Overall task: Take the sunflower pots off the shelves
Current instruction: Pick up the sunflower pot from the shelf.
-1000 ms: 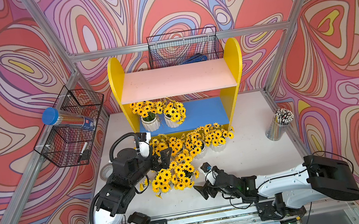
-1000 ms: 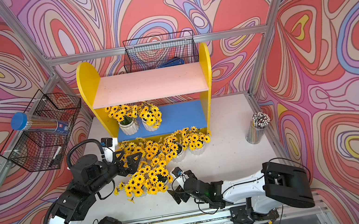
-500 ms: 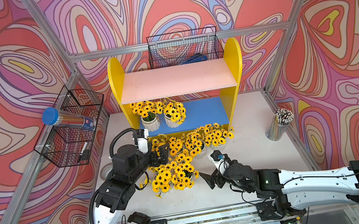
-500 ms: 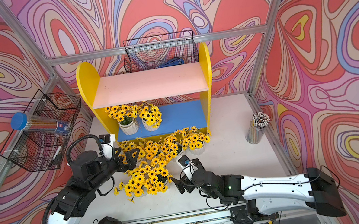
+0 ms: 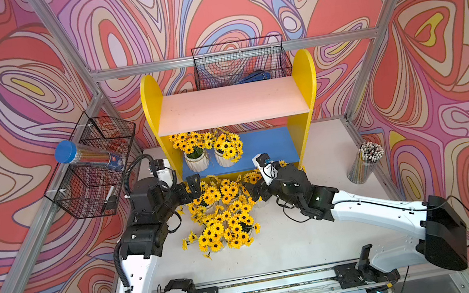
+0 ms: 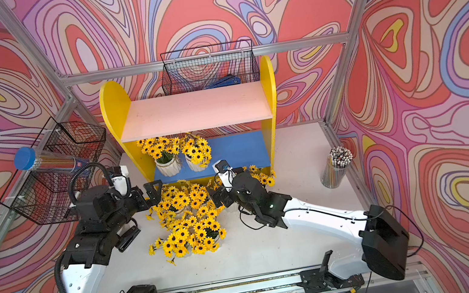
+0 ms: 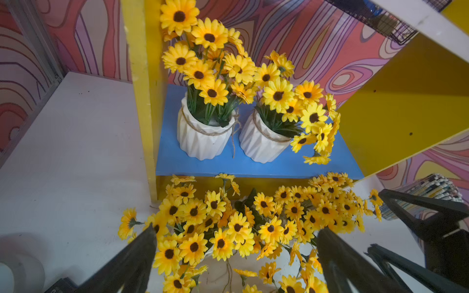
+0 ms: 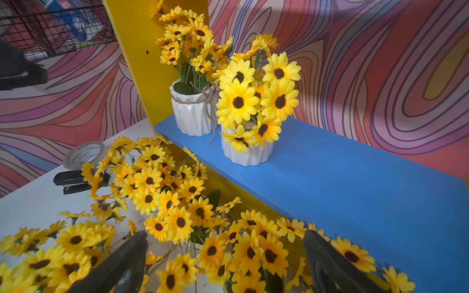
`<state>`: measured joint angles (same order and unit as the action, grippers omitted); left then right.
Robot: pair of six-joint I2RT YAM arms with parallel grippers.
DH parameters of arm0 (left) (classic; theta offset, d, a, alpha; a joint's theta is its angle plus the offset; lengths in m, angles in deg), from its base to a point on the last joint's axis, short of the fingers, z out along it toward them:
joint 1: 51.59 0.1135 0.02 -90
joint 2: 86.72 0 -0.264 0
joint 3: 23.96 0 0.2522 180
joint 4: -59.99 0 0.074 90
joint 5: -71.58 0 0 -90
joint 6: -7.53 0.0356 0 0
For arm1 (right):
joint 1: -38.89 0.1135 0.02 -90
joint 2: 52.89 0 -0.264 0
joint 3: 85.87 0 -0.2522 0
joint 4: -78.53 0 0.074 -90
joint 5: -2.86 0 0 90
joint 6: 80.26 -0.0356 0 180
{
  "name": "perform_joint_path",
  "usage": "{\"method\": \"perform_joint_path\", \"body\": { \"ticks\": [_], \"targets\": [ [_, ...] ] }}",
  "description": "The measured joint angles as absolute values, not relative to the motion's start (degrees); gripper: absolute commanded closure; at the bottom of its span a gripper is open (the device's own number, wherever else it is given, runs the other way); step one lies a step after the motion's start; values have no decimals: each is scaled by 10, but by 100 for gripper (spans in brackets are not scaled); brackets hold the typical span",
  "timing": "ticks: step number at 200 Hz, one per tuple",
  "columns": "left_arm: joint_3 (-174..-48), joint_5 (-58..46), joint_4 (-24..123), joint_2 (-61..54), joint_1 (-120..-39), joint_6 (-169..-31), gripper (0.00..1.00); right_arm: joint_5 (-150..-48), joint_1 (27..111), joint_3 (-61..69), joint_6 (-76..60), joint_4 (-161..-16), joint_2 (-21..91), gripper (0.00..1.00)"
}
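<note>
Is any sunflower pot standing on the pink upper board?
No: in a top view the pink upper board is bare, while a sunflower pot and its neighbour pot stand on the blue lower board.

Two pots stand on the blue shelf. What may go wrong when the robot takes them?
1. The pot by the yellow side panel stands close to its neighbour; the left fingers reaching for one may tip the other.
2. Pots on the table crowd the front of the blue shelf; a low arm may sweep them over.
</note>
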<state>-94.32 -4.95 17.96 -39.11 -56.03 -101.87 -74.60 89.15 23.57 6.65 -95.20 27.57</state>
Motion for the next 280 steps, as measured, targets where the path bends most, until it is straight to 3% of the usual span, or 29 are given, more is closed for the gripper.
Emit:
{"method": "perform_joint_path", "body": {
  "ticks": [145, 280],
  "targets": [
    [-787, 292, 451, -403, -542, -1153, 1, -806, 824, 25, 69, -1030, 549, 2],
    [-785, 328, 480, -400, -546, -1172, 0, -800, 808, -76, 76, -1068, 651, 2]
  ]
}}
